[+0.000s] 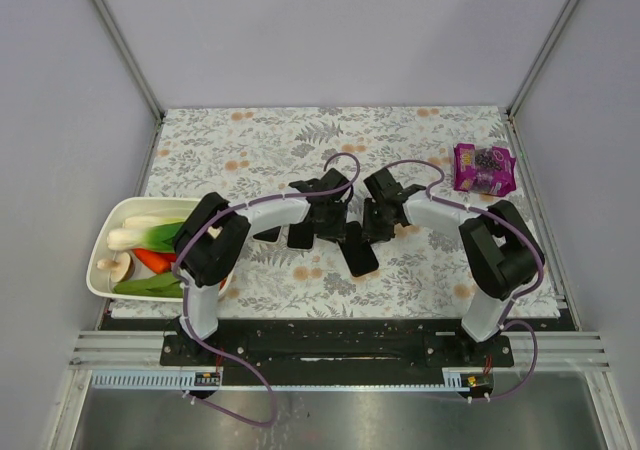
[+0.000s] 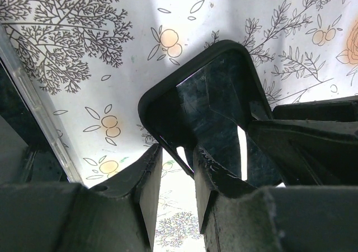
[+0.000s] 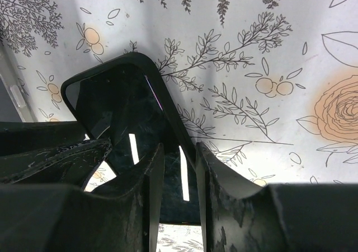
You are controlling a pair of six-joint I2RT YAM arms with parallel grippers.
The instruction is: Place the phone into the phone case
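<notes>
Midway across the floral tablecloth (image 1: 250,150), between the two arms, the phone case (image 1: 357,255) lies flat with the phone (image 2: 224,112) glossy side up inside its rim. Its long axis runs on a diagonal: near end toward the right arm's base, far end angled up and left. The left gripper (image 2: 178,179) is narrowed onto one long edge of the case. The right gripper (image 3: 179,173) straddles the opposite edge with its jaws close together, though I cannot tell if they actually press. Seating looks under way — the next move likely calls for pressing the phone down evenly until every corner sits in, without dragging the case.
</notes>
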